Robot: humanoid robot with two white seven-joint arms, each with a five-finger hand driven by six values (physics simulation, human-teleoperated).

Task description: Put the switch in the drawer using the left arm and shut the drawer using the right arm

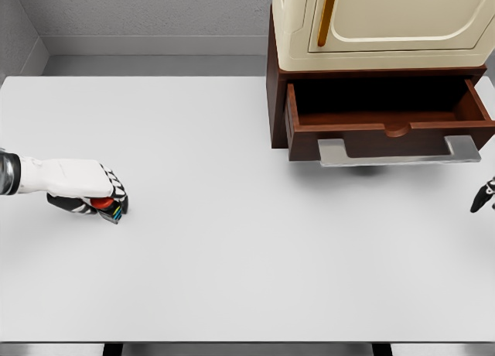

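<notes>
Head view is showing the left hand curling its fingers around the switch on the white desk, while the drawer is standing open.

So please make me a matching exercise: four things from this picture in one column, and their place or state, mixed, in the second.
1. left hand
2. drawer
3. right hand
4. drawer handle

a. pulled open, nothing visible inside
b. grey bar across the brown front
c. closed on the switch, table's left side
d. only dark fingertips at the right edge

Pairs: 1-c, 2-a, 3-d, 4-b
</notes>
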